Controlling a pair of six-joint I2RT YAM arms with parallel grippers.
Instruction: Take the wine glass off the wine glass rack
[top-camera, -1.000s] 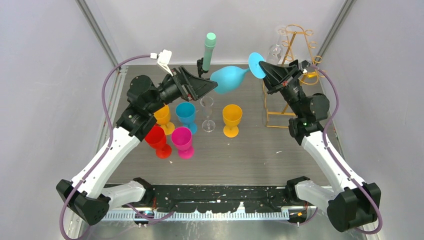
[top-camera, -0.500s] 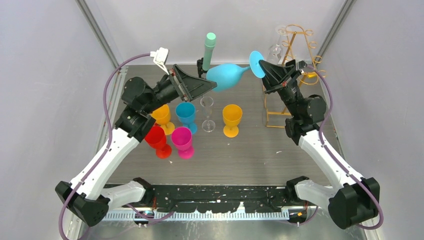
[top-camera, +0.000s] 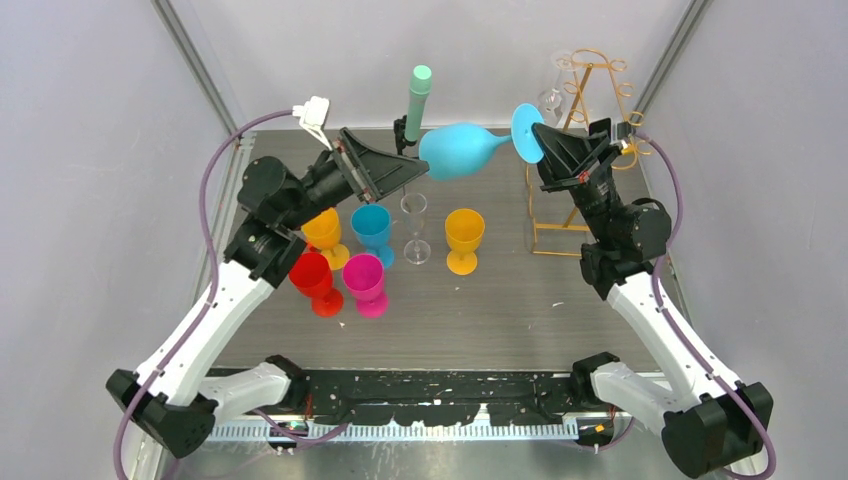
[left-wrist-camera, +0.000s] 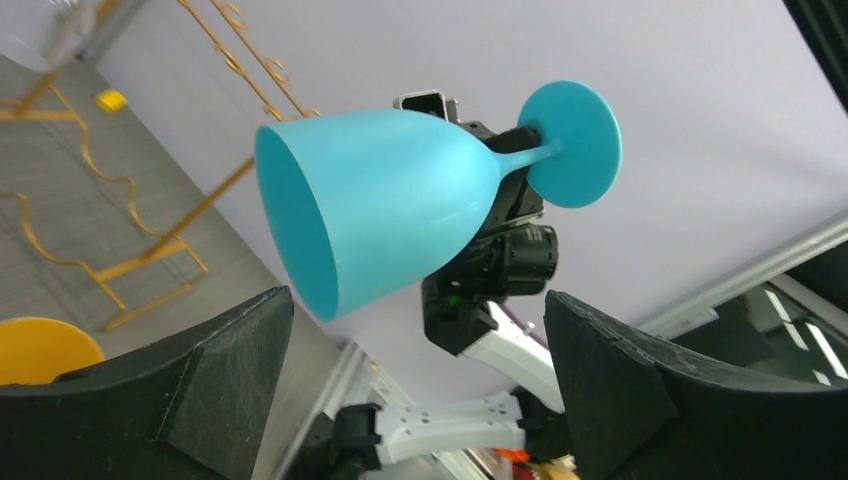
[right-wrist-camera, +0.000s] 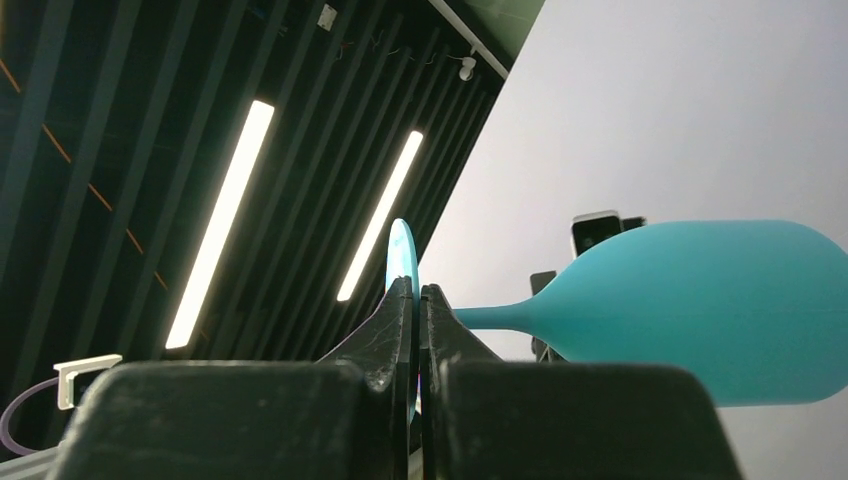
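Teal wine glass (top-camera: 462, 150) has swung level, clear of the gold rack (top-camera: 550, 253), so basically off; right claw (top-camera: 538, 147) pinches its foot, left claw (top-camera: 418, 170) gapes wide nearby.

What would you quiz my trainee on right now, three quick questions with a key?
1. True or false: the left gripper is shut on the blue wine glass.
2. Which part of that glass does the right gripper clamp? A bowl, B stem, C foot.
3. What hangs on the gold rack?
Key: 1 false, the left gripper is open; 2 C; 3 a clear glass.
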